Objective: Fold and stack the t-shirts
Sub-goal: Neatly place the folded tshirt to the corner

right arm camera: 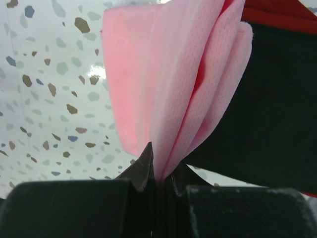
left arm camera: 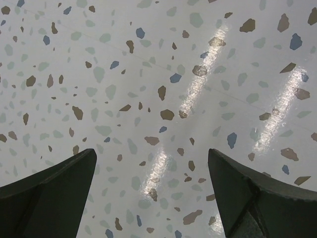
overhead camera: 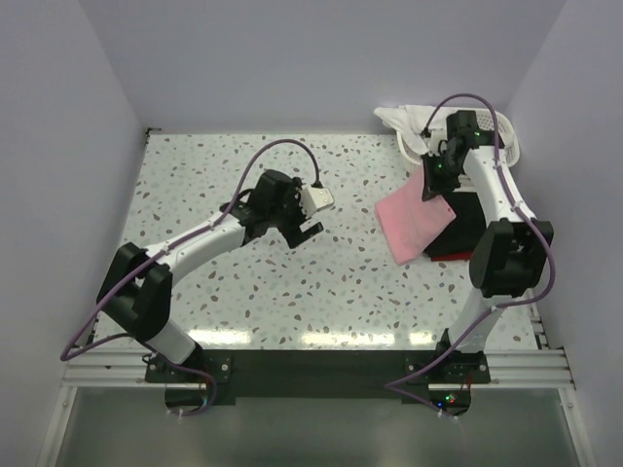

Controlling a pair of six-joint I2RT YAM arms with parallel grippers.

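Top external view, left gripper (overhead camera: 312,214): jaws wide, holding nothing, over the bare table (overhead camera: 243,292).
Stack: we see a red shirt (right arm camera: 277,15) under a black shirt (right arm camera: 267,99), both folded, at the right.
Pink shirt (overhead camera: 414,219): folded, hanging partly over the stack; long axis slants from the gripped far end toward near-left.
Right gripper (overhead camera: 431,180): clamped on the pink shirt's far edge.
Remaining: we judge the white shirt (overhead camera: 404,119), crumpled in the basket (overhead camera: 511,146), is unfolded.

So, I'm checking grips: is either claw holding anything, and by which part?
The right claw pinches the pink shirt by its bunched edge; the left claw is open and empty.
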